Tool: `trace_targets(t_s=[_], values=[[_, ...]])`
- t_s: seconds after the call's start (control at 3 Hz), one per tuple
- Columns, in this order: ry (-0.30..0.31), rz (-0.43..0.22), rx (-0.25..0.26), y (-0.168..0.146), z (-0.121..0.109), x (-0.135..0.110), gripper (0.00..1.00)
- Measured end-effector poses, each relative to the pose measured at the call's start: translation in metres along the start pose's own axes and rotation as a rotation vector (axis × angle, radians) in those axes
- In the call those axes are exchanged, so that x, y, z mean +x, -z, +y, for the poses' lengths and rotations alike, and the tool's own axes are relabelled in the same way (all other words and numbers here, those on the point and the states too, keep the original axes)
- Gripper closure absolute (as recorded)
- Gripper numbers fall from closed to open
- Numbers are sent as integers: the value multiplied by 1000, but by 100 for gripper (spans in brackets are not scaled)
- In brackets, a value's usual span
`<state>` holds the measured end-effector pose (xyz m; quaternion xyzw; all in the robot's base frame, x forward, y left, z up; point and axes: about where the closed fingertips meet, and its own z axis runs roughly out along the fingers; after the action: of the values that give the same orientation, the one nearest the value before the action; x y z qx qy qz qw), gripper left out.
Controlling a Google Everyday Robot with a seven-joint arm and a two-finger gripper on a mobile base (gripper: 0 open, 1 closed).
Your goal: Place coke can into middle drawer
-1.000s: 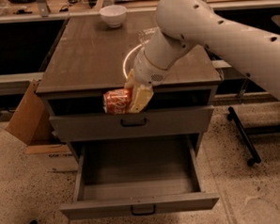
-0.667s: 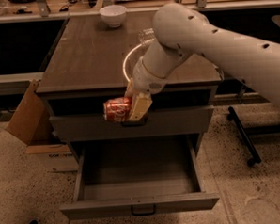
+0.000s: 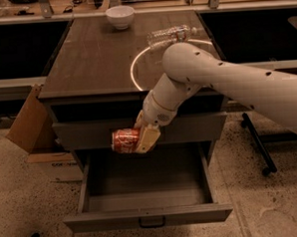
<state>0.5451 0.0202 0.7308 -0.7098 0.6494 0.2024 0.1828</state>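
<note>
Gripper [image 3: 138, 140] was closed around the coke can [image 3: 122, 140], which lay sideways in front of the upper drawer front [image 3: 84, 135], above the left-of-centre part of the pulled-out middle drawer [image 3: 148, 216].

The white arm [image 3: 226, 81] is showing small dark holes. Its gripper [image 3: 136, 136], above the drawer [image 3: 149, 218], is showing tan fingers [image 3: 147, 139].

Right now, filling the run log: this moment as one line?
gripper: shut on coke can, over open middle drawer | can: sideways, not yet inside | cabinet top: bowl, water bottle
</note>
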Motion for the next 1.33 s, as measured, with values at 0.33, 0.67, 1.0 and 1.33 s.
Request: trace_targets(t_s=[0.33,0.67,1.0,1.33], values=[[-63,-32,-79,-45,14,18,100],[-64,-32,-79,-45,14,18,100],[-127,-13,-77,-60,23,32,100],[-218,6,-77,-81,38,47,100]])
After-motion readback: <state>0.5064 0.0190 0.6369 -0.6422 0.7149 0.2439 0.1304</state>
